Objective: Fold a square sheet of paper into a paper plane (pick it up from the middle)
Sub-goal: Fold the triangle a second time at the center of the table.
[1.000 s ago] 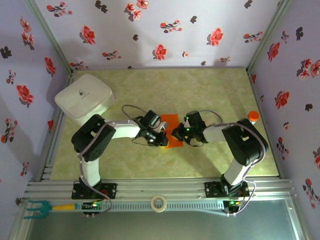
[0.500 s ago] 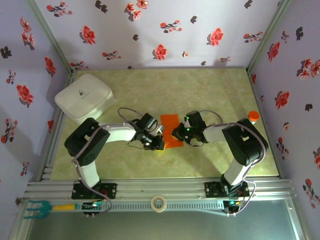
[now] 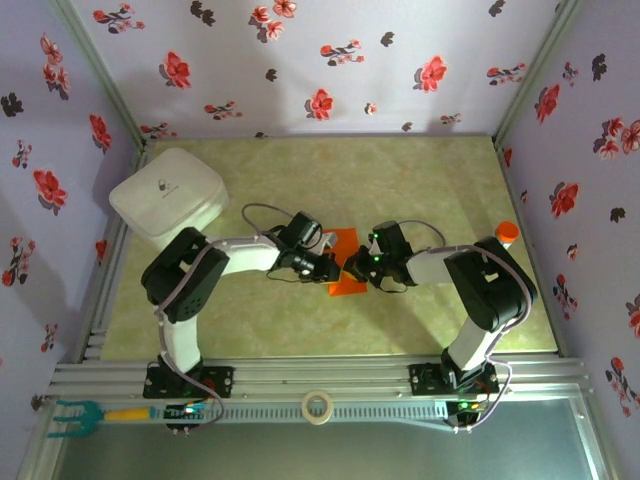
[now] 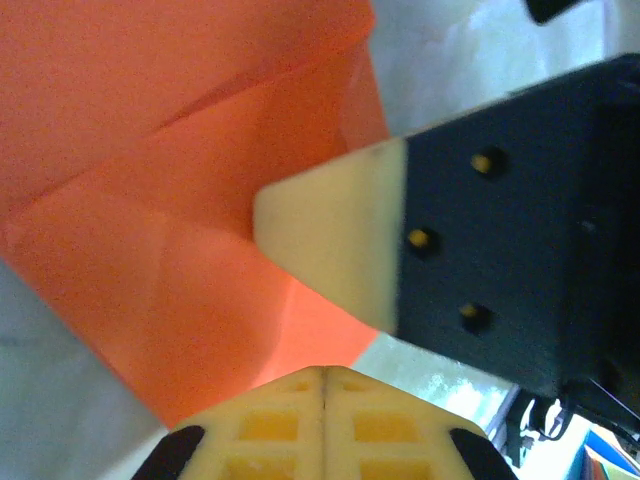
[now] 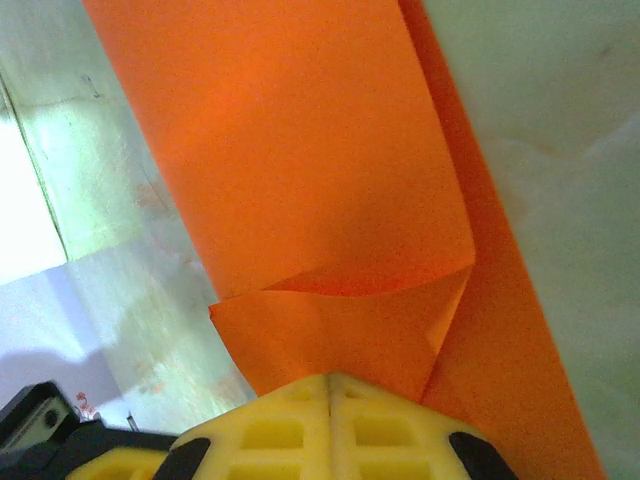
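Mid-table, between the two wrists: orange sheet of paper, partly folded, lying flat on the table. The left wrist view shows creases and one overlapping layer; the right wrist view shows a long folded band with a small flap curled up at its end. Left gripper: jaws pressed together with no gap, tips at the left side of the sheet, at one corner of it; whether paper is nipped between them cannot be told. Right gripper: jaws likewise together, tips against the curled flap on the right side of the sheet; its cream fingertip lies over the paper in the left wrist view; a pinch cannot be confirmed. Surface: pale green marbled tabletop, aluminium rail frame along the near edge. At the far-left corner: white lidded box. At the right edge: orange-capped bottle. On the near ledge: roll of tape, centre; teal fork-headed tool with yellow handle, left. Surround: lilac walls printed with red and dark flowers, on three sides.
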